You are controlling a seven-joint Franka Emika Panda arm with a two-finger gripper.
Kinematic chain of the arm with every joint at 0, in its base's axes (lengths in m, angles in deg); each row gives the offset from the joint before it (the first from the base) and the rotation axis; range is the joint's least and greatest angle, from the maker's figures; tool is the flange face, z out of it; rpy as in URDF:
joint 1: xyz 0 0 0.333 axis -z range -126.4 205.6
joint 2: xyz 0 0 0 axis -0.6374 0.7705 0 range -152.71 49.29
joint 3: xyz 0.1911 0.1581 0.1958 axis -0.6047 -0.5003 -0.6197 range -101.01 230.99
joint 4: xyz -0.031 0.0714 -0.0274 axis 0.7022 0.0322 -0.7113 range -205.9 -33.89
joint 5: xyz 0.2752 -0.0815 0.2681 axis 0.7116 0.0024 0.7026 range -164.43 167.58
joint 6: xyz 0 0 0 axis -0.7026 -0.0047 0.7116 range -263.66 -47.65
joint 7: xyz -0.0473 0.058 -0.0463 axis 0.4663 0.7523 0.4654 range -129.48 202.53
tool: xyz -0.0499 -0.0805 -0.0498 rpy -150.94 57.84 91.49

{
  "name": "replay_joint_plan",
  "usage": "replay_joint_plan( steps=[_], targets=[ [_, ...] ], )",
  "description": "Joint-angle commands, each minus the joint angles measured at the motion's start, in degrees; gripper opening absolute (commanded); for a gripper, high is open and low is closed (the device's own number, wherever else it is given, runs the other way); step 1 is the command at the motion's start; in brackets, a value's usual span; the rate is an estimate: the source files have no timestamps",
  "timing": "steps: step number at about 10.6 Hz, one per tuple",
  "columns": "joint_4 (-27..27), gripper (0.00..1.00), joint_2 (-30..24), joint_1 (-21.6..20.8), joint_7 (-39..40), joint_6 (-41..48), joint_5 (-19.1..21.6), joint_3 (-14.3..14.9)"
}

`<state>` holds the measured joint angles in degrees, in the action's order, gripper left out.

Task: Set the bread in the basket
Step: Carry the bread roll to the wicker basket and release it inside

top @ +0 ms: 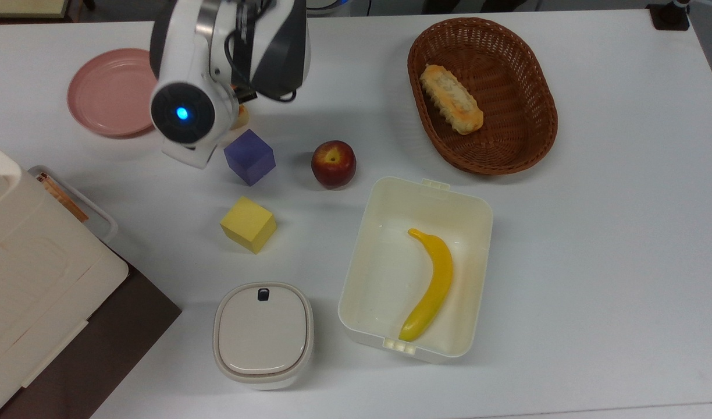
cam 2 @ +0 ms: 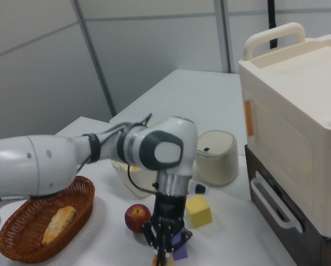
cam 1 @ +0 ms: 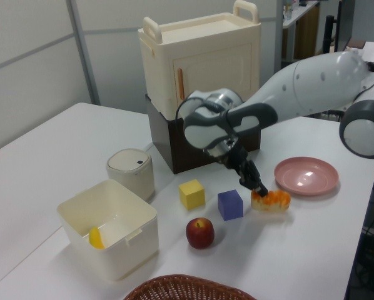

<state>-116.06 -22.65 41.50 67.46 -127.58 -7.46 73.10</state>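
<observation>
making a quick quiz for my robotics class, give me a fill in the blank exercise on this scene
1. The gripper is shut on the orange-glazed ____.
2. The banana lies inside the cream plastic ____.
3. The apple sits on the table between the basket and the ____ cube.
4. The basket already holds a longer tan ____.

Missing words: bread; box; purple; loaf
</observation>
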Motion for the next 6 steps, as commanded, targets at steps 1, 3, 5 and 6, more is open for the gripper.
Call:
replay_joint_plan(
  steps=[1,3,5,6],
  targets=[
    [2.04,0.00,-5.14,-1.72,0.36,5.17,0.07,-0.11],
    [3.54,0.00,-7.69,-4.70,-0.26,7.99,1.47,-0.20],
    [4.33,0.00,-10.58,-7.43,-5.77,8.35,8.91,-0.20],
    [4.42,0.00,-12.17,-8.74,-8.67,8.26,12.34,-0.20]
  ],
)
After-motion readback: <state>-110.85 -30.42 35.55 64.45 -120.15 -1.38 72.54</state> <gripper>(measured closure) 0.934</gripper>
